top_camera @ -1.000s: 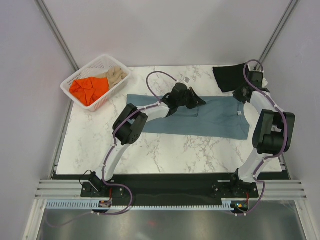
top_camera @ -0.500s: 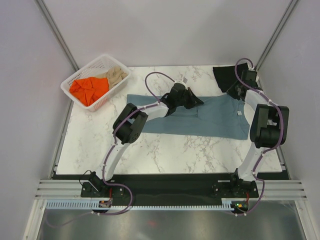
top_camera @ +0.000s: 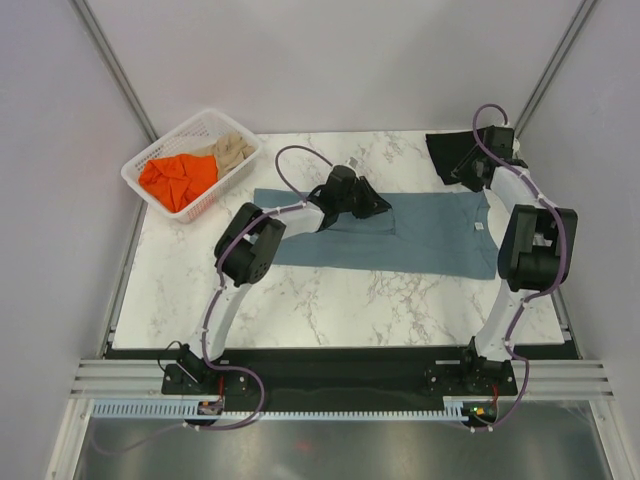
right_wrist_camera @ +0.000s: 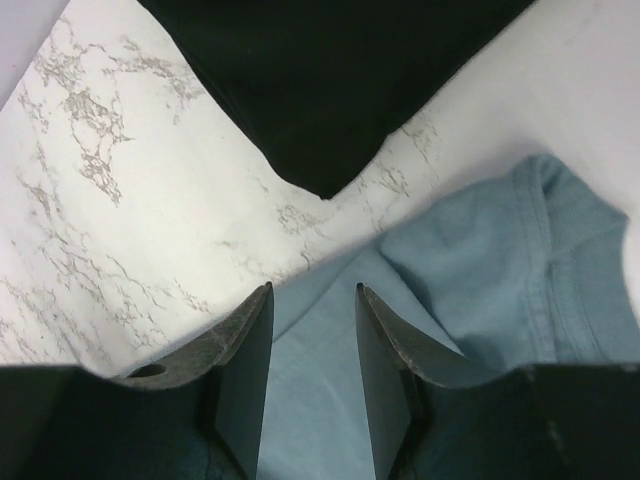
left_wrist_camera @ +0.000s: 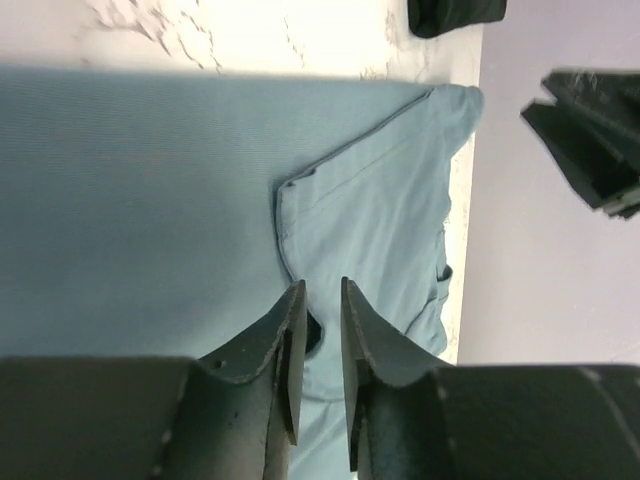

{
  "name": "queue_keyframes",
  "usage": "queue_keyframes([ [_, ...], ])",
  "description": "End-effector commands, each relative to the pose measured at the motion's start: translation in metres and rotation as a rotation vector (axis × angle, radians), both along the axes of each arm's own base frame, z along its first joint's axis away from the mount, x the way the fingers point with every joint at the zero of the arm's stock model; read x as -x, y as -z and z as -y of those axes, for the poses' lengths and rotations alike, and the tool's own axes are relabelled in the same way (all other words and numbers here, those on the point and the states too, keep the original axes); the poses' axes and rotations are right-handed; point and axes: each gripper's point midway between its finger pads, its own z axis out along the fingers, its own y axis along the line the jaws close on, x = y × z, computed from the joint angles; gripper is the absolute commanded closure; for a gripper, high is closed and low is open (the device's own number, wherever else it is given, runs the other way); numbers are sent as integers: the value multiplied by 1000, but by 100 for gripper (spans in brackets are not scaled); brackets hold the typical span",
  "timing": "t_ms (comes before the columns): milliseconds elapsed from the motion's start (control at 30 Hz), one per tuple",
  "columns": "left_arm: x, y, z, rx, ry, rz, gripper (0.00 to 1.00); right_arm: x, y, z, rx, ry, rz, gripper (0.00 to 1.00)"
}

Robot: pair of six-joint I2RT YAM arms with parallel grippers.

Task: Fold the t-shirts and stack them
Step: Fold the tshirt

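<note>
The slate blue-grey t-shirt [top_camera: 430, 240] lies spread flat across the table, its white neck label [top_camera: 479, 227] at the right. My left gripper [top_camera: 383, 208] hovers over its folded-in sleeve [left_wrist_camera: 360, 220]; in the left wrist view the gripper [left_wrist_camera: 318, 300] is only narrowly open, with nothing between the jaws. My right gripper [top_camera: 462, 178] is open over the shirt's back right edge [right_wrist_camera: 480, 260], just short of the black t-shirt [top_camera: 452, 152], which also shows in the right wrist view [right_wrist_camera: 330, 70]. The orange [top_camera: 178, 178] and beige [top_camera: 232, 150] t-shirts lie bunched in the basket.
The white lattice basket [top_camera: 135, 172] stands at the table's back left corner. Grey walls close in the left, back and right sides. The right arm [left_wrist_camera: 590, 130] shows beyond the table's edge in the left wrist view.
My right gripper has moved from the blue shirt's collar back toward the black shirt. My left gripper has drawn a little to the left over the blue shirt.
</note>
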Motion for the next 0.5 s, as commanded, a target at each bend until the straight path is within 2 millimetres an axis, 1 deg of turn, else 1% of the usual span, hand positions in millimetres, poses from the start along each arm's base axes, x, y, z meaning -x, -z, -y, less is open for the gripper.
queue_keyframes([
  [0, -4, -95, -14, 32, -3, 173, 72, 36, -34, 5, 18, 78, -60, 53],
  [33, 0, -99, -18, 22, 3, 180, 71, 45, -33, 6, 15, 95, -77, 53],
  [67, 3, -99, -22, -5, 10, 193, 71, 59, -30, 4, 9, 100, -113, 53],
  [100, 9, -93, -29, -33, 13, 186, 71, 76, -27, 1, -5, 113, -137, 53],
  [133, 12, -104, -36, -41, 12, 202, 71, 86, -23, -3, -20, 108, -154, 54],
  [167, 17, -102, -42, -73, 23, 202, 71, 95, -21, -5, -27, 106, -164, 54],
  [200, 25, -91, -50, -99, 32, 183, 71, 111, -15, -9, -35, 106, -181, 54],
  [233, 29, -103, -58, -97, 32, 199, 71, 119, -12, -10, -39, 107, -192, 55],
  [267, 34, -99, -65, -118, 40, 196, 71, 127, -8, -12, -43, 108, -204, 55],
  [300, 46, -80, -75, -156, 51, 157, 71, 141, -2, -13, -44, 110, -222, 55],
  [333, 52, -77, -82, -179, 50, 150, 71, 148, 1, -13, -43, 114, -236, 55],
  [367, 58, -79, -90, -204, 53, 158, 71, 155, 4, -13, -44, 122, -248, 55],
  [400, 70, -63, -101, -249, 57, 117, 71, 166, 13, -15, -48, 124, -272, 56],
  [433, 76, -52, -110, -288, 49, 91, 71, 172, 18, -16, -52, 130, -287, 56],
  [467, 81, -54, -116, -297, 55, 100, 71, 176, 22, -15, -50, 134, -295, 57],
])
